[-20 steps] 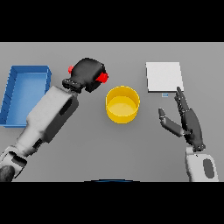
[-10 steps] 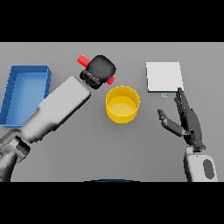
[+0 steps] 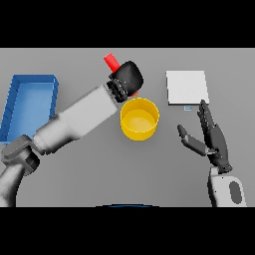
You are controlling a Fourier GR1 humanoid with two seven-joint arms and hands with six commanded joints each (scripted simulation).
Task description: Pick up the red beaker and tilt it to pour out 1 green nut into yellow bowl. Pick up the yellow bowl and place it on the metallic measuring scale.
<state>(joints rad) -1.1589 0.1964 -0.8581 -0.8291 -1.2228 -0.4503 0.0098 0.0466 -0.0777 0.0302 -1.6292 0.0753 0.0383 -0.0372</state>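
1. step in hand: the pour. left hand [image 3: 127, 78] has the red beaker [image 3: 111, 62] up off the table, tipped over just above the far-left rim of the yellow bowl [image 3: 140, 119].
2. left hand clenched round the beaker; one red end sticks out up-left of the fist, a red sliver shows at the fist's lower right, toward the bowl. which end is the mouth: can't tell.
3. green nut: not visible anywhere. bowl's inside looks plain yellow, so i'd judge the nut isn't out yet, or it's too small to see.
4. next move, my guess: tip further w/ the mouth kept over the bowl, only till 1 nut drops, then level off so no more spill.
5. right hand [image 3: 211, 139] idle, to the right of the bowl, fingers straight & spread, holding nothing.
6. metallic measuring scale [image 3: 187, 87]: pale square pad far right, just beyond the right hand, apart from the bowl. bowl isn't on it yet.
7. blue tray [image 3: 30, 82] at far left, not involved.
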